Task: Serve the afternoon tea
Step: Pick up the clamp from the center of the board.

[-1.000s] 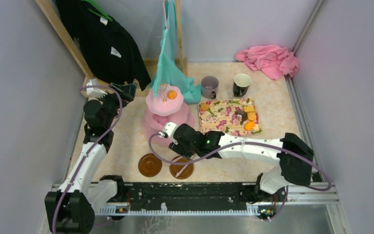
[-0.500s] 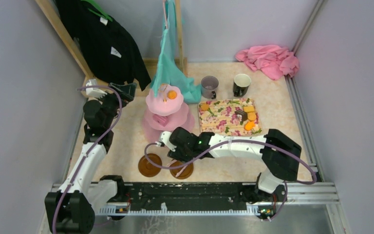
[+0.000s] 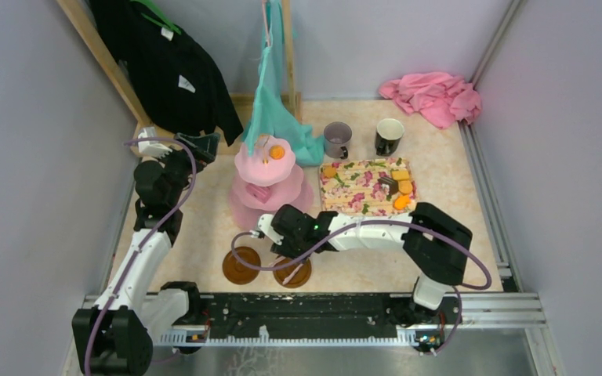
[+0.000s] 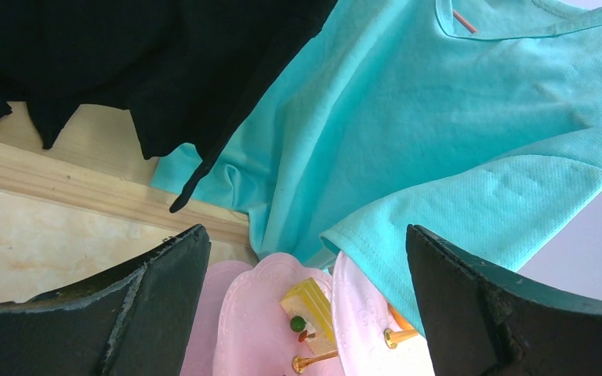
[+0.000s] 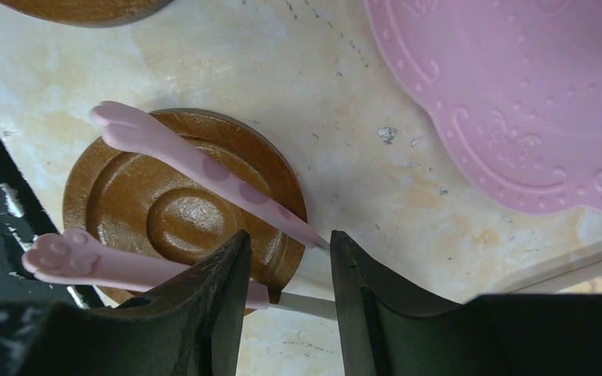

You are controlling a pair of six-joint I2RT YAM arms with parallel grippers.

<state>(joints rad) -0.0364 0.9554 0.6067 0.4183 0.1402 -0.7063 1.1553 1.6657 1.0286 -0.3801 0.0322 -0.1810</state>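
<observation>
The tea is only partly served. On the stand (image 3: 251, 171) the top tier holds an orange cake (image 3: 277, 152), and a yellow cake (image 4: 310, 301) and a pink cake (image 3: 257, 192) lie on the middle tier. On the tray (image 3: 357, 188) there are several more orange cakes and a brown cake (image 3: 386, 185), so I judge most of the loading is not yet done. The grey mug (image 3: 337, 139) and the black mug (image 3: 389, 135) stand at the back, well apart from the two discs (image 3: 241, 265) near the front. Neither mug is on a disc yet.

Two pink-handled utensils (image 5: 196, 157) lie across the right disc (image 5: 180, 219). The right claw (image 5: 286, 243) is down at them, between the stand and this disc. Its fingers are a little apart and the utensils' pale ends lie between them. The left claw (image 4: 306, 231) is wide apart and empty, facing the top tier and the teal cloth (image 4: 439, 141).
</observation>
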